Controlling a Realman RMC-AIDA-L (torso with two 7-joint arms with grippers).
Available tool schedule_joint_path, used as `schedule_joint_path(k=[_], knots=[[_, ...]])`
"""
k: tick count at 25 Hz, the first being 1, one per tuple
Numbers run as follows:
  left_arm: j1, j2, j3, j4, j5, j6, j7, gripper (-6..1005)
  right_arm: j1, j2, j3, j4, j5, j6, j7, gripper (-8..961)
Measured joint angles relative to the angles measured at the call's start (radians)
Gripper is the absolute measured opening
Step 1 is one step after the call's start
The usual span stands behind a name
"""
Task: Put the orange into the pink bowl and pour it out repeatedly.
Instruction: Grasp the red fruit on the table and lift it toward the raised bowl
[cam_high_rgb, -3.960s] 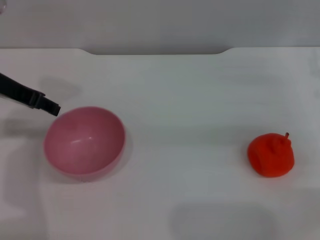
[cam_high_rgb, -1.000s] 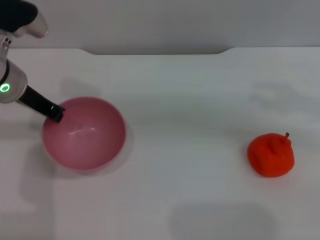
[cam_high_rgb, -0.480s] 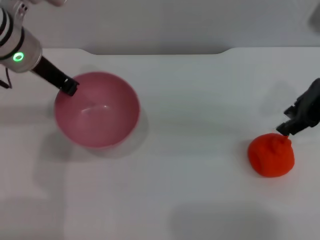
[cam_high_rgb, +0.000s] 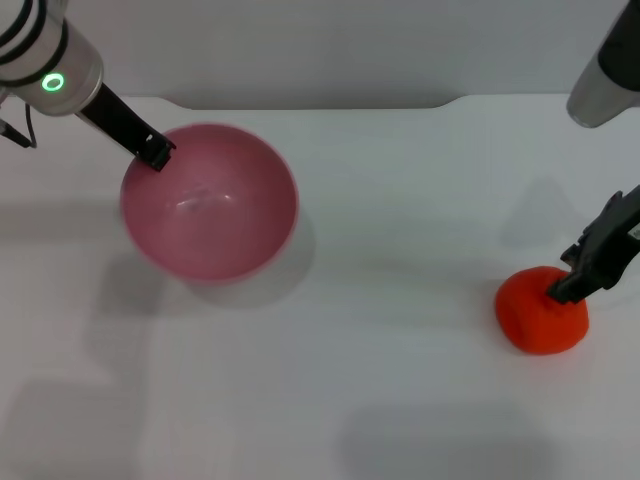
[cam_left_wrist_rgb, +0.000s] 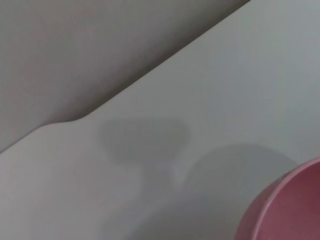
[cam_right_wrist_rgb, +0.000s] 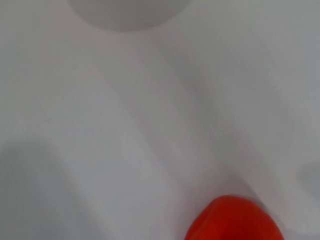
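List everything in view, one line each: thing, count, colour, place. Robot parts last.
bowl: 1, pink, on the robot's left side, empty.
orange: 1, red-orange, on the table at the robot's right, outside the bowl.
table: 1, white, under everything.
left gripper: 1, black, at the bowl's far rim.
right gripper: 1, black, at the orange's top.
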Motion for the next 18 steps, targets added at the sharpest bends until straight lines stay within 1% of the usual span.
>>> schedule_joint_path(k=[7,14,18], knots=[[-0.018,-0.001,0.000,0.009,0.000,0.017,0.000,45,0.001,0.002,-0.016,0.087,-0.006,0.098,0.003,402],[-0.025,-0.002,0.000,0.010,0.000,0.031,-0.001,45,0.027,0.003,-0.063,0.199,-0.006,0.195,0.008,394],[-0.025,-0.002,0.000,0.009,0.000,0.034,-0.001,44,0.035,0.004,-0.070,0.216,-0.007,0.225,0.011,390]])
